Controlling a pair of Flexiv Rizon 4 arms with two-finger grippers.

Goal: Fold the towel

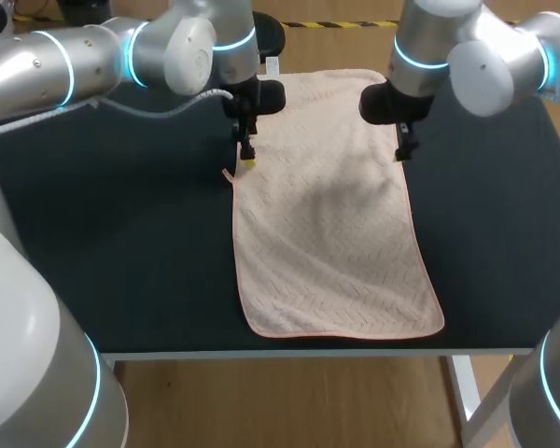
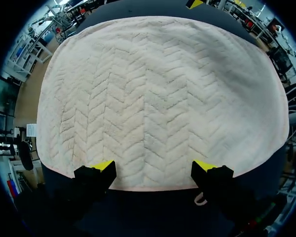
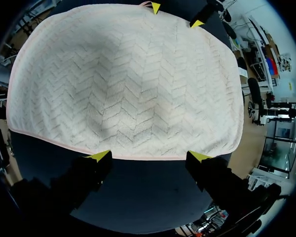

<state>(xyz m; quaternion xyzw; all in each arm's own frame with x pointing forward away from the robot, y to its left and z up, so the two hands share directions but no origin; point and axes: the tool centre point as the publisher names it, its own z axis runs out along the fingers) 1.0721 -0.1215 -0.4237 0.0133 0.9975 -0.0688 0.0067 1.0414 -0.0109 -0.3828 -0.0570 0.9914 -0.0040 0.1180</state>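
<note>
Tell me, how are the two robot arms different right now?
The left arm has its jaws at the towel's left edge, next to a little loop; the right arm has its jaws at the right edge, with no loop near. Both have open jaws low over the towel's edge.

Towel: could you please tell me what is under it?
The towel lies flat on the dark table, which shows beside it. Anything beneath it is covered.

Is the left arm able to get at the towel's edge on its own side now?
Probably yes. The left hand hangs open just above that edge of the towel, and nothing lies between them.
</note>
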